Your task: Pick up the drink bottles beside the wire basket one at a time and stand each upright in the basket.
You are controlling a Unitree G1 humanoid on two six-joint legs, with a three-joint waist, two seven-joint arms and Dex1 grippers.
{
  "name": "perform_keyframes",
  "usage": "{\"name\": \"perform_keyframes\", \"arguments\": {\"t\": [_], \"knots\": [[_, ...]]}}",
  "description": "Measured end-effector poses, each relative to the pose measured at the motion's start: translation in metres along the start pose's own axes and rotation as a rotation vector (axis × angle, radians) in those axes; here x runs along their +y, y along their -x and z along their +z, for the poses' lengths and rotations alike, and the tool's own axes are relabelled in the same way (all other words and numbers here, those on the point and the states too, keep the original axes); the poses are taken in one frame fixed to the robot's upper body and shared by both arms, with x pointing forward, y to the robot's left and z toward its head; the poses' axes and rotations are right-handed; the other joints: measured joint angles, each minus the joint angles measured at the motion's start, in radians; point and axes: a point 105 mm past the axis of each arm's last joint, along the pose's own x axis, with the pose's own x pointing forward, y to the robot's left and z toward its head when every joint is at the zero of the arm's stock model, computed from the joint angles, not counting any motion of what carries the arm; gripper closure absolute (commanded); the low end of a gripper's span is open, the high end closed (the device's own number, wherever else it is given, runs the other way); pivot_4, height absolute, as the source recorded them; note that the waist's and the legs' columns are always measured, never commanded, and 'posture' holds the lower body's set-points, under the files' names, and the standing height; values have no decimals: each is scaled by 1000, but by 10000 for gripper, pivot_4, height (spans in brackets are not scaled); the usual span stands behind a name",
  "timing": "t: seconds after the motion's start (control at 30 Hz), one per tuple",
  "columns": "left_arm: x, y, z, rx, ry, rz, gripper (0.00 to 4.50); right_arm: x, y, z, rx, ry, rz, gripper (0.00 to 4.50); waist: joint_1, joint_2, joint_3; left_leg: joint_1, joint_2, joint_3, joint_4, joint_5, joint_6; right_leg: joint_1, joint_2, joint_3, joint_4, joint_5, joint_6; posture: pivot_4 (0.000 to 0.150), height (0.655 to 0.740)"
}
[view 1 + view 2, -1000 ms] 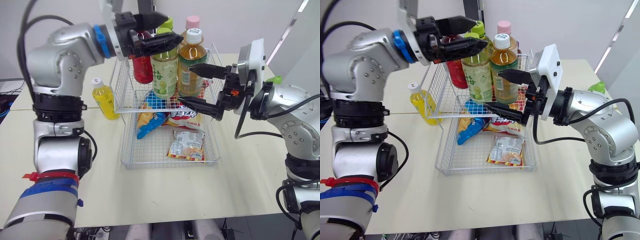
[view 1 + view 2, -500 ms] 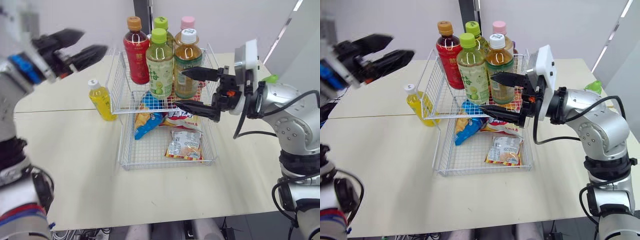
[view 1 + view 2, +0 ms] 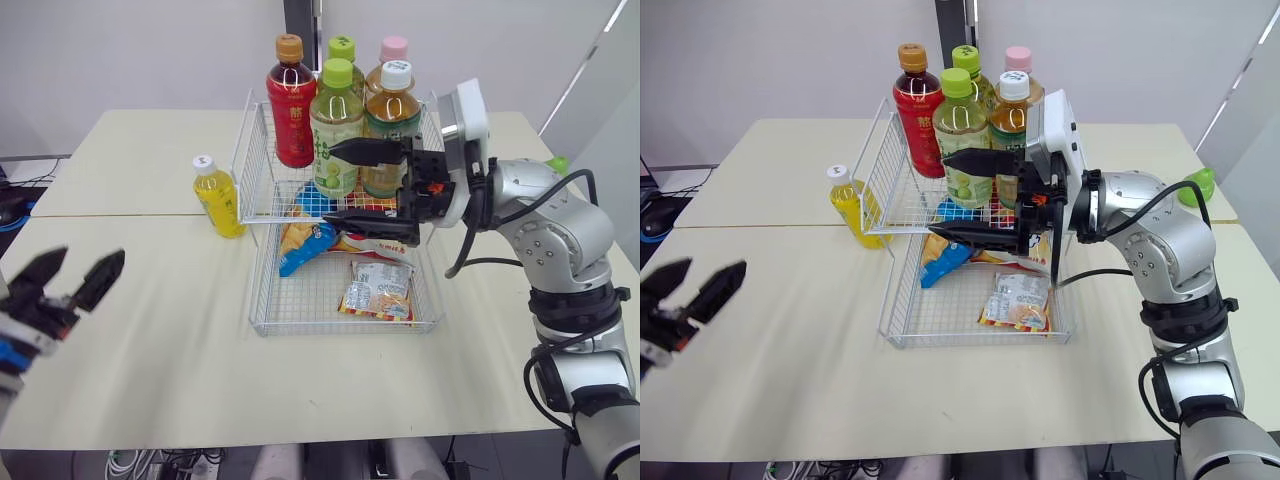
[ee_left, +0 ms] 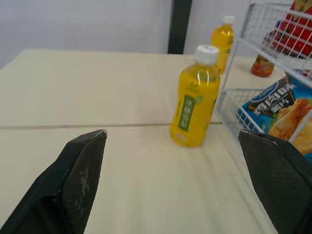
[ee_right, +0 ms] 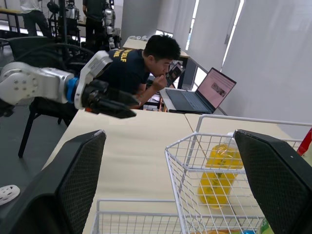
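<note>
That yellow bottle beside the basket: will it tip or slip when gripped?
The yellow bottle looks full almost to the top, so probably heavy for its size and firm under a squeeze. Tall on a narrow base, it may tip if nudged high, then roll. Its smooth round body could slip.

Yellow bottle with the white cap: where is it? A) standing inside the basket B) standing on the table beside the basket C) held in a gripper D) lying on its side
B: the yellow bottle stands upright on the table, just outside the wire basket.
</note>
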Motion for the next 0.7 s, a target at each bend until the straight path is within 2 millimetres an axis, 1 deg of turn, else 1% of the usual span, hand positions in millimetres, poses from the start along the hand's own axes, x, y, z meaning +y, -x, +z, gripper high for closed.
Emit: {"name": "perform_keyframes", "arguments": {"t": [0.07,0.1,0.23,0.37,0.53,0.57,0.63,0.7], "knots": [[-1,5,-6,8,-4,19,178,-2,-1,2,-2,5,-2,0,0,0,0,0,1,1,0,0,0,0,1,0,0,1,-1,1500,7400],[-3,4,-8,9,-7,17,178,-2,-1,3,-5,8,-2,0,0,0,0,1,1,1,0,0,0,1,2,-1,0,1,-2,1500,7400],[-10,-7,-7,-20,-10,-2,178,-3,-1,3,-7,7,-6,0,0,0,0,3,1,2,0,0,0,2,3,0,0,1,-2,1500,7400],[-17,-37,7,-66,-33,-43,178,-6,1,3,0,16,-32,0,1,0,0,3,1,2,0,0,0,2,4,0,1,1,-2,1500,7400],[-27,-91,23,-93,-69,-75,178,-9,6,8,8,43,-76,0,0,0,-1,2,-1,2,0,0,0,2,5,0,0,2,0,1500,7400],[-30,-98,24,-94,-76,-86,178,-9,7,9,11,49,-79,0,-1,0,-1,2,0,3,0,0,0,2,4,0,0,2,0,1500,7400],[-38,-118,25,-94,-83,-112,178,-10,10,9,20,50,-100,0,-3,0,-1,2,-1,3,-1,0,0,1,4,0,1,2,0,1500,7400],[-42,-137,27,-89,-102,-110,178,-10,11,10,26,56,-112,0,-5,0,-1,2,-1,3,-1,0,0,1,5,0,1,2,0,1500,7400]]}}
